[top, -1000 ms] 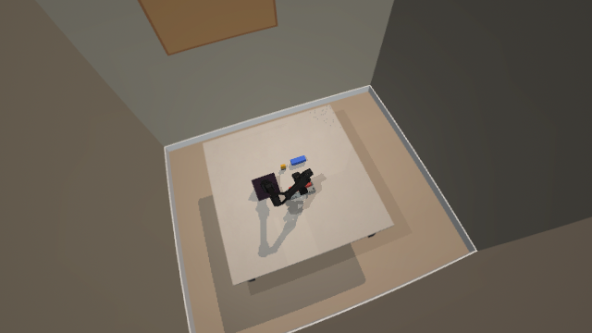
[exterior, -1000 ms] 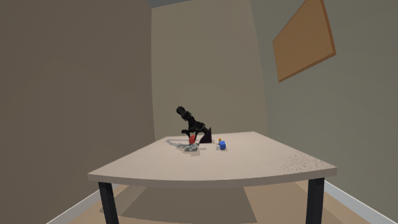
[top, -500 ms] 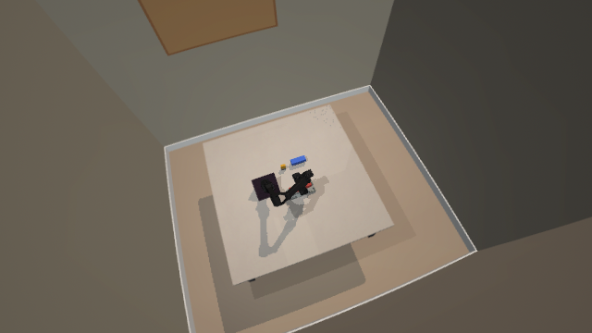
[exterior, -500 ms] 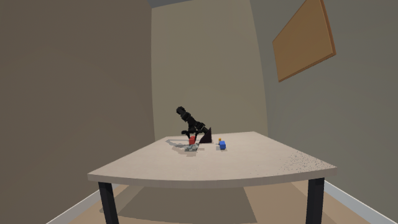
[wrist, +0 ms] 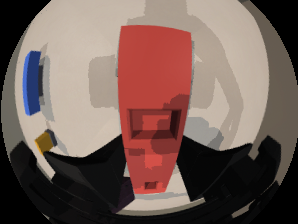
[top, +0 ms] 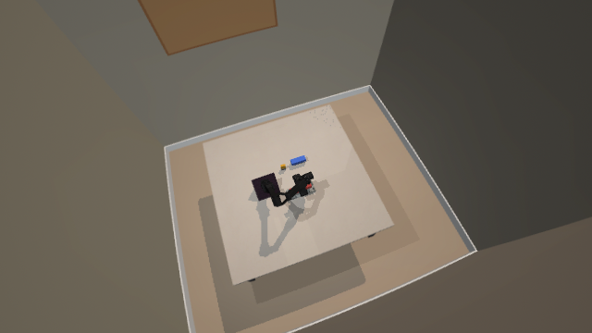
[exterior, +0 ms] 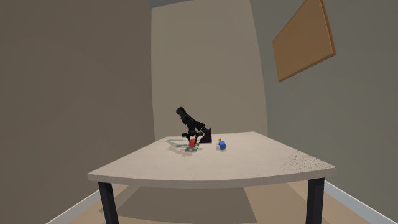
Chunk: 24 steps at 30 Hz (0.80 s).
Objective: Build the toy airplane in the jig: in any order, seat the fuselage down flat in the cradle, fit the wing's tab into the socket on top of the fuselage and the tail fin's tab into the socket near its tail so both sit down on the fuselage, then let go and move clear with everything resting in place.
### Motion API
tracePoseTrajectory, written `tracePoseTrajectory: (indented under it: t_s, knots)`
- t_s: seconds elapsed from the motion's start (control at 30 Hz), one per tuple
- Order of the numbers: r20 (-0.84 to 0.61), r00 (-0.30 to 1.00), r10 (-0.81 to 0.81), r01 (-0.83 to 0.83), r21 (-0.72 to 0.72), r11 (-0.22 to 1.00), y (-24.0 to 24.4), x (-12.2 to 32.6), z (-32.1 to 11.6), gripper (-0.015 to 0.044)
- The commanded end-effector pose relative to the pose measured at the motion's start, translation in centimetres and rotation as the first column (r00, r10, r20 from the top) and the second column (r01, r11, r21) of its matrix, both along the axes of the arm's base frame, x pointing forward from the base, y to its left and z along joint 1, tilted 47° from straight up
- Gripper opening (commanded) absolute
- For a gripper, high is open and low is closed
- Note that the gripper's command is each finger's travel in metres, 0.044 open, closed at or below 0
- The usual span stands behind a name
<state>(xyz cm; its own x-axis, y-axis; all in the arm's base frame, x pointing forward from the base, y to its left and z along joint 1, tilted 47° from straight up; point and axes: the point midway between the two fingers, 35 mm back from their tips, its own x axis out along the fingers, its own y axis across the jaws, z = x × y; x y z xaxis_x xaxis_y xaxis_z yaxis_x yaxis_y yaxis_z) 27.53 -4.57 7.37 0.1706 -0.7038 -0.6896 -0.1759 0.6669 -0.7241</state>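
Looks stiff and light; jaws clamped on red fuselage (top: 308, 186) (exterior: 192, 143) (wrist: 155, 65), best gripped by sides, socket toward six o'clock.

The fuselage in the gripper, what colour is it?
The fuselage is plain red, clearest in the wrist view.

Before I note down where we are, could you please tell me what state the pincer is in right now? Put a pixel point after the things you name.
Pincer (exterior: 193, 142) (wrist: 149, 133): closed on the red fuselage (exterior: 192, 143) (wrist: 155, 70).
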Motion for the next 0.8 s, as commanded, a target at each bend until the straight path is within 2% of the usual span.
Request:
tracePoseTrajectory:
  t_s: [0.0, 0.13, 0.3, 0.47, 0.77]
  knots:
    - [-0.004, 1.000, 0.005, -0.005, -0.006, 1.000, -0.46, 0.01, -0.44, 0.0197]
    - [-0.004, 1.000, 0.005, -0.005, -0.006, 1.000, -0.63, 0.03, -0.58, 0.0197]
    - [-0.001, 1.000, -0.002, 0.002, -0.001, 1.000, -0.51, 0.04, -0.42, 0.0163]
    - [-0.001, 1.000, -0.002, 0.002, -0.001, 1.000, -0.51, 0.04, -0.42, 0.0032]
    - [-0.001, 1.000, -0.002, 0.002, -0.001, 1.000, -0.51, 0.04, -0.42, 0.0268]
